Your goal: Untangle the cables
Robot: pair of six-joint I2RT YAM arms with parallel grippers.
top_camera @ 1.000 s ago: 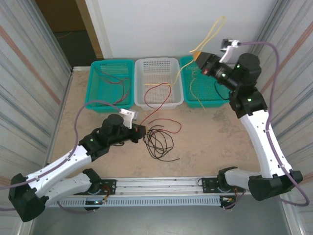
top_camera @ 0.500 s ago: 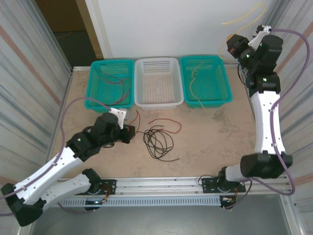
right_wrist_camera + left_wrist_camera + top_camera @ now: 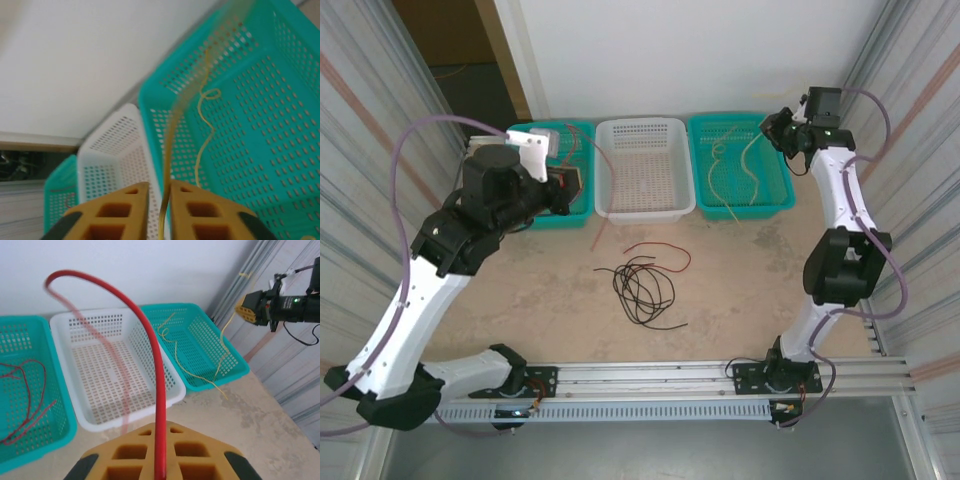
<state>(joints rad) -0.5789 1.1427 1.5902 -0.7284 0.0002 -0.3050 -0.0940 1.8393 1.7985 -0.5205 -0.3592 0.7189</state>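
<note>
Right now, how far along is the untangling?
Done: red strands in the left basket, yellow ones in the right basket. In hand: left gripper clamps a red cable; right gripper has a yellow cable between its fingers. Left: black cable and red strand on the table.

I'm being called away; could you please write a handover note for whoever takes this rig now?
Left gripper: shut on a red cable, raised near the left teal basket.
Right gripper: jaws slightly parted around a yellow cable, over the right teal basket.
Done: red cables in left basket, yellow cables in right.
Left: black cable and loose red cable on the table.
</note>
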